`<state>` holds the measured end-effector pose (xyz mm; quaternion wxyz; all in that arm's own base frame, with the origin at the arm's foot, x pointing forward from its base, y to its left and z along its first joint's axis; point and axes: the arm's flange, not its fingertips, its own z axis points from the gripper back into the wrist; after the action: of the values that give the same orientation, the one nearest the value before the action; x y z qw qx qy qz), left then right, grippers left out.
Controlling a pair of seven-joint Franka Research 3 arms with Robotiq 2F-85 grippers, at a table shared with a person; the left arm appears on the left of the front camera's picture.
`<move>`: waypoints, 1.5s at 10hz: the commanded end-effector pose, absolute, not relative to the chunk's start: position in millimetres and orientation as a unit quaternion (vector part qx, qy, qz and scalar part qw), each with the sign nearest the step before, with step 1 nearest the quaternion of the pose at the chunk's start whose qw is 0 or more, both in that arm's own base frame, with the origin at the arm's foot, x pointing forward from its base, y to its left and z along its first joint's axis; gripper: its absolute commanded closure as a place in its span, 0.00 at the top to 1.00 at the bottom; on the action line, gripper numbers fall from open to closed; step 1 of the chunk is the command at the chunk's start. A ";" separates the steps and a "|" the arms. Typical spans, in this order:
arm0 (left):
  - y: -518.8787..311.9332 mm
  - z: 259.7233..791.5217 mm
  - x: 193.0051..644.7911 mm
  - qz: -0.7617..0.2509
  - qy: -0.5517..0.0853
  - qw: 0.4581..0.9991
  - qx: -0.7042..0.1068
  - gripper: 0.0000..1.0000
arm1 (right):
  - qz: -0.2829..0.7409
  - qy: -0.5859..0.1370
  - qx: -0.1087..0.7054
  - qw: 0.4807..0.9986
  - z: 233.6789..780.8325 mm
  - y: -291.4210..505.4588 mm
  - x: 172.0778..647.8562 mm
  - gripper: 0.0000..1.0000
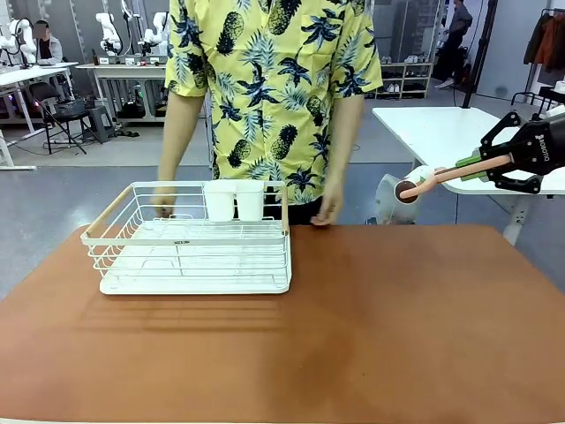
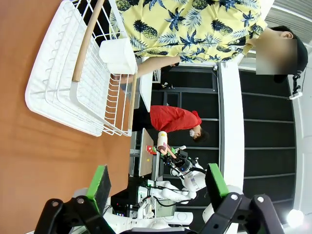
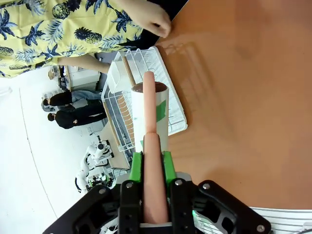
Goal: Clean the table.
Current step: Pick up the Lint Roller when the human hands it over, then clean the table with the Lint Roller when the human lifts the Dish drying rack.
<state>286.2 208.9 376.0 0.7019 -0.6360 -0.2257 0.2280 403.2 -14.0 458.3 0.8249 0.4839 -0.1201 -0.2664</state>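
Right end effector (image 1: 472,168) (image 3: 151,163): clenched on the pink handle of a lint roller (image 1: 441,177) (image 3: 150,117), green pads on either side of the handle. It is held in the air, clear of the counter (image 1: 397,327).

Counter: reddish-brown, matte, rounded corners. Its long axis runs left to right across the front view, with the far long edge toward the person. It takes up the lower half of that view. In the left wrist view the counter (image 2: 44,146) lies along the picture's left side. In the right wrist view the counter (image 3: 243,97) spreads beyond the roller.

Lint roller: long axis runs from the right end effector toward picture left in the front view, dipping slightly. The white roll is at the far end. In the right wrist view it points toward the dish rack (image 3: 168,97).

Left end effector (image 2: 157,181): released, fingers well apart, nothing between them, counter beyond.

Dish rack (image 1: 190,238) (image 2: 73,83): white wire, standing on the counter's far left part, long side parallel to the far edge. Two white cups (image 1: 235,200) stand side by side at its far wall.

Person: at the far side. One hand (image 1: 327,212) (image 3: 153,22) is at the counter's far edge, just right of the rack. The other hand (image 1: 165,208) is at the rack's far left corner.
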 end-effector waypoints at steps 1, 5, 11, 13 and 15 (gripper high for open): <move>210.6 377.4 281.9 0.215 -0.229 0.704 -0.637 1.00 | -0.264 -0.119 0.486 0.824 459.9 -12.5 402.2 0.00; 210.6 377.4 281.9 0.215 -0.229 0.704 -0.637 1.00 | -0.264 -0.119 0.486 0.824 459.9 -12.5 402.2 0.00; 210.6 377.4 281.9 0.215 -0.229 0.704 -0.637 1.00 | -0.264 -0.119 0.486 0.824 459.9 -12.5 402.2 0.00; 210.6 377.4 281.9 0.215 -0.229 0.704 -0.637 1.00 | -0.264 -0.119 0.486 0.824 459.9 -12.5 402.2 0.00; 210.6 377.4 281.9 0.215 -0.229 0.704 -0.637 1.00 | -0.264 -0.119 0.486 0.824 459.9 -12.5 402.2 0.00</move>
<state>286.2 208.9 376.0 0.7019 -0.6360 -0.2257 0.2280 403.2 -14.0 458.3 0.8249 0.4839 -0.1201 -0.2664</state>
